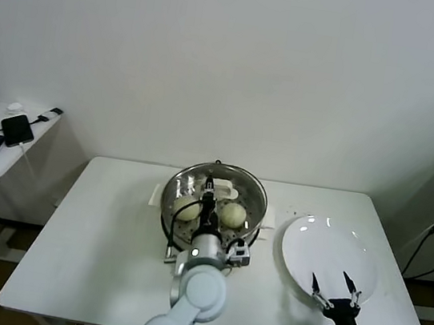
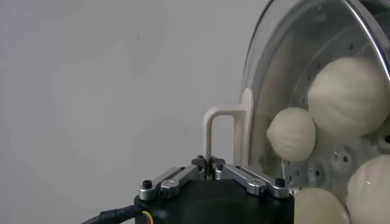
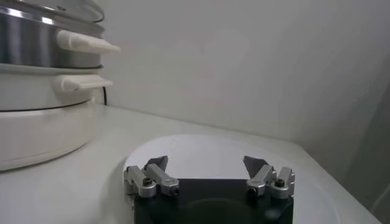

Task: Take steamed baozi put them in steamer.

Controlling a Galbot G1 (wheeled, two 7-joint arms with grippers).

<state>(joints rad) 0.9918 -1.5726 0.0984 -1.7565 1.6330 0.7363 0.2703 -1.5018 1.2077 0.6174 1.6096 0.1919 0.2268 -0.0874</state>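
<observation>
Risk sits with the round glass lid (image 1: 213, 198), held by its white handle (image 2: 224, 137) in the nearly shut left gripper (image 1: 209, 187) at the centre of the head view. If that thin grip slips, I judge the lid could tilt and drop onto the pleated cream-white steamed baozi (image 1: 232, 213) under it in the shiny round steel steamer (image 3: 36, 42). At lower right, the right gripper (image 1: 335, 291) hangs wide open and empty over the bare flat white plate (image 1: 326, 251). A white table (image 1: 99, 251) stands against a plain white wall (image 1: 231, 59).
</observation>
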